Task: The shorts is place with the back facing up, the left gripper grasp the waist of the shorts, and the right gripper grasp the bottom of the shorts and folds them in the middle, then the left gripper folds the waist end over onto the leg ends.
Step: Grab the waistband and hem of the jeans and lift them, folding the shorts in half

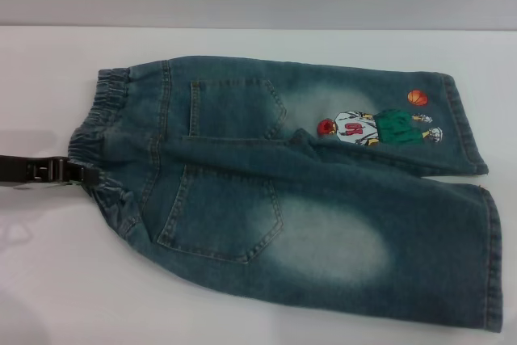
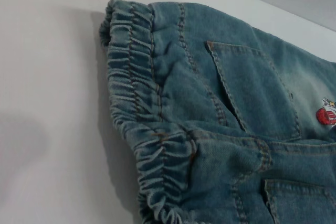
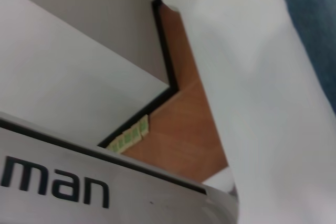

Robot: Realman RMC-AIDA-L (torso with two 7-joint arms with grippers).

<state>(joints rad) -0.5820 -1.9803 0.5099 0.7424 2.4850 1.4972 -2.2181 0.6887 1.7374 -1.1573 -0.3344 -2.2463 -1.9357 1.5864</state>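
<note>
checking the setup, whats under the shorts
The shorts lie back up, flat on a white table, which shows all around them. Whatever lies under the denim is covered. The left pincer is at the waist.

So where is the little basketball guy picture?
In the head view the basketball player print sits on the far leg of the shorts, toward the right, near the leg ends, with the orange ball just above it.
</note>
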